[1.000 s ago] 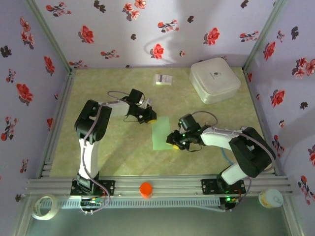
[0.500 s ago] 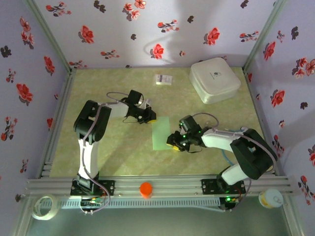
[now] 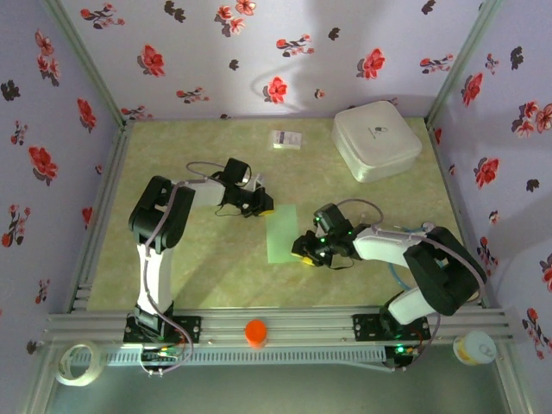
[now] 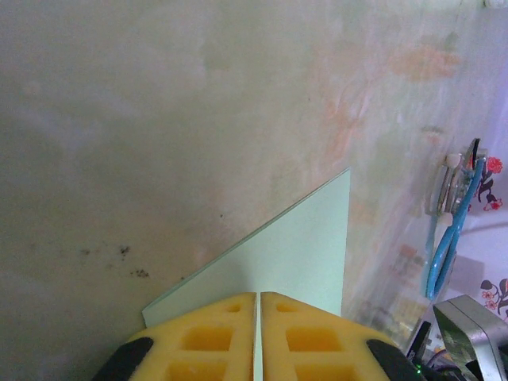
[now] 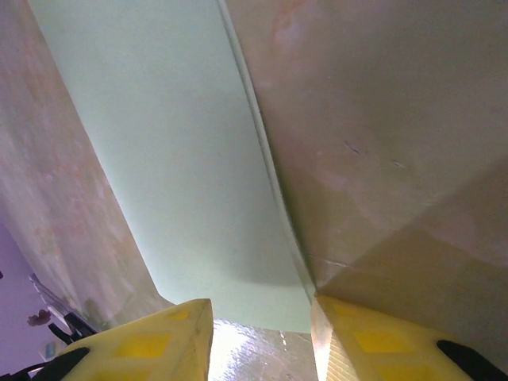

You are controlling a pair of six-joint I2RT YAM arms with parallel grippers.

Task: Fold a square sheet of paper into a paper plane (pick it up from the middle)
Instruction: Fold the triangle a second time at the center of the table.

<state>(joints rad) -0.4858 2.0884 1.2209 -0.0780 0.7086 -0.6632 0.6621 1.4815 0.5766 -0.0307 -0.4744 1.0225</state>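
Paper (image 3: 282, 233) flat overhead, close up left hand (image 4: 259, 300) pressed together, right hand (image 5: 260, 306) spread astride its edge

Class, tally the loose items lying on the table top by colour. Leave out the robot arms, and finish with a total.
White: 2 (rounded box, printed card)
Pale green: 1 (sheet of paper)
Blue-edged: 1 (item under the right arm)
Total: 4

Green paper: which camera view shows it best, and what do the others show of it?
Top external: nearly the whole paper is in sight, lying between the two arms. The left wrist view shows a pointed corner of it; the right wrist view shows a close strip with both long edges.
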